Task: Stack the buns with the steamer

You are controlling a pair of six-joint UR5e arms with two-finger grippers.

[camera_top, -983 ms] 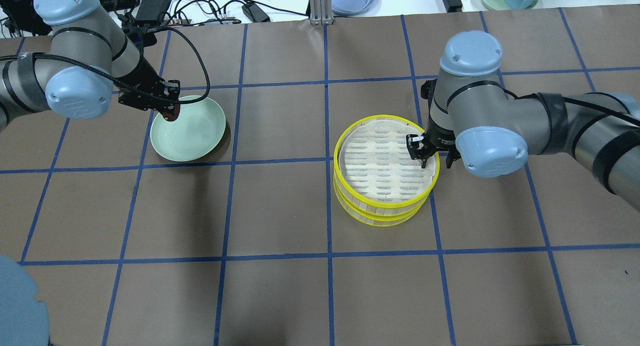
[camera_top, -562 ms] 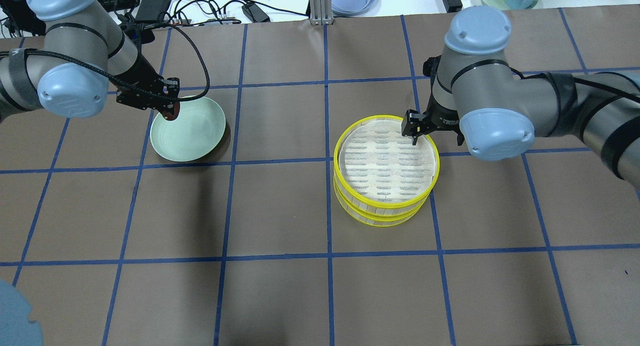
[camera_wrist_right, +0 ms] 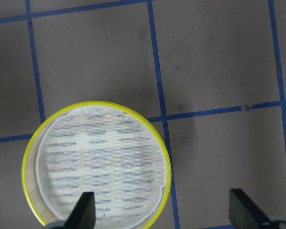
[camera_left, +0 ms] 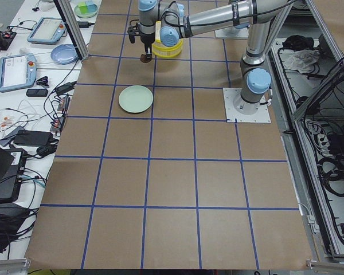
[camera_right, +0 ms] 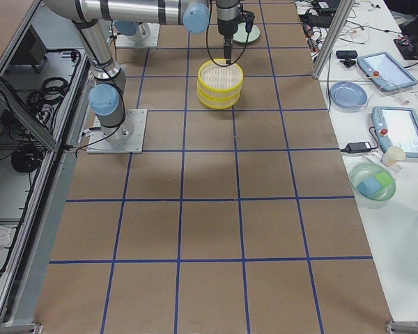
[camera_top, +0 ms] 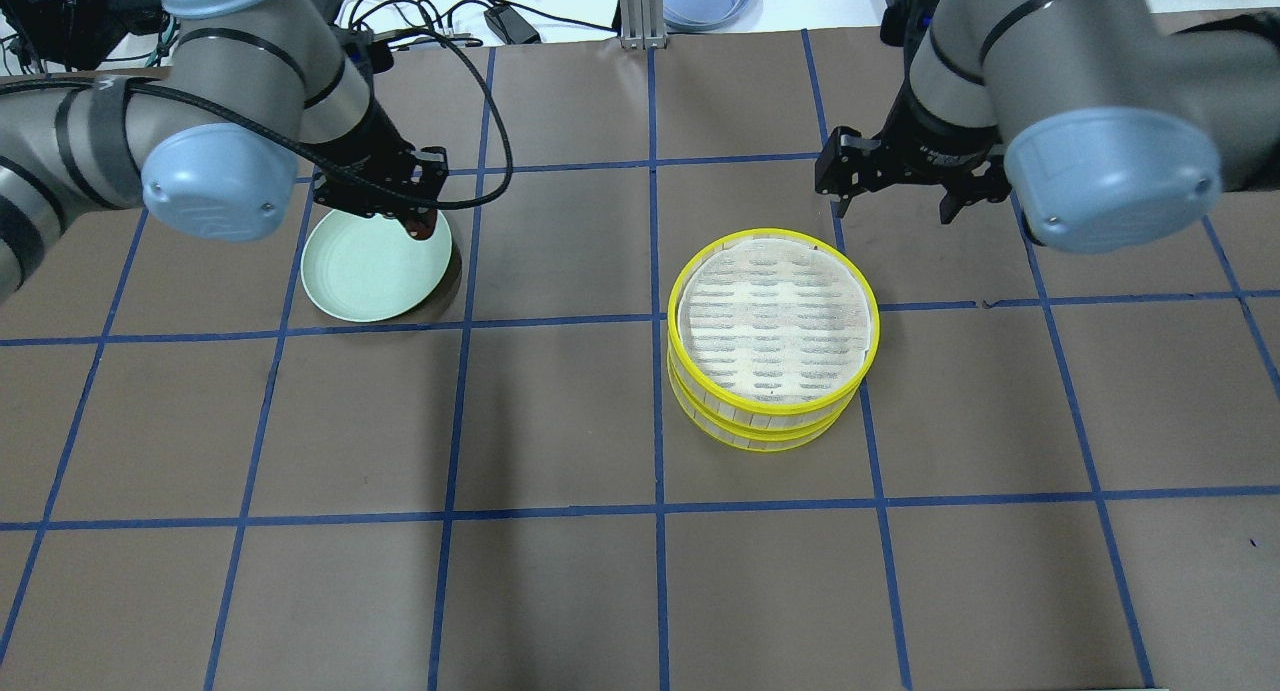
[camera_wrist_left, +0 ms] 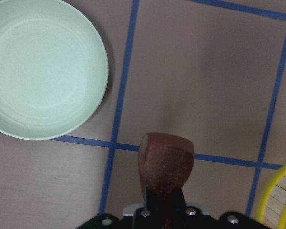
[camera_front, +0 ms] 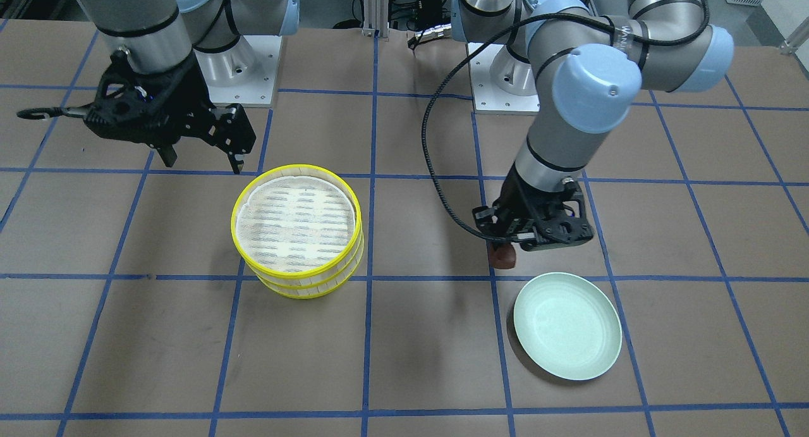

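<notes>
**Bun in left gripper beside plate; steamer stack unattended**

Front-facing view. Item 1: the left gripper (camera_front: pixel 503 252), its two fingers clamped on a dark reddish-brown, rounded blocky bun (camera_front: pixel 504 258). The bun hangs above the brown paper-covered table (camera_front: pixel 404 367) with its blue tape grid, just beside the far rim of the plate and between plate and steamer. Item 2: a pale green round plate (camera_front: pixel 567 326), flat on the table. Item 3: a round bamboo steamer (camera_front: pixel 297 280) with yellow rims, two tiers stacked, and a white cloth liner (camera_front: pixel 296 217) with grey dashes on top. Item 4: the right gripper (camera_front: pixel 202 160), black, fingers spread wide and holding nothing, raised beside the steamer on the robot's side.

Overhead view. The bun (camera_top: pixel 425 229) overlaps the plate's (camera_top: pixel 365 266) rim on the side toward the steamer (camera_top: pixel 775 409). The right gripper (camera_top: pixel 893 204) hangs off the steamer's far edge, fingers apart.

Left-side view. The bun (camera_left: pixel 144 58) is small and dark, between the plate (camera_left: pixel 136 98) and the steamer (camera_left: pixel 167 51).

Right-side view. The steamer (camera_right: pixel 219 87) stands on the table; detail beyond it is too small to tell.

Left wrist view. The bun (camera_wrist_left: pixel 166 162) is pinched at its base over a blue tape line, off the plate (camera_wrist_left: pixel 43 71).

Right wrist view. Two fingertips (camera_wrist_right: pixel 86 210) stand wide apart above the steamer (camera_wrist_right: pixel 97 104) and table.
</notes>
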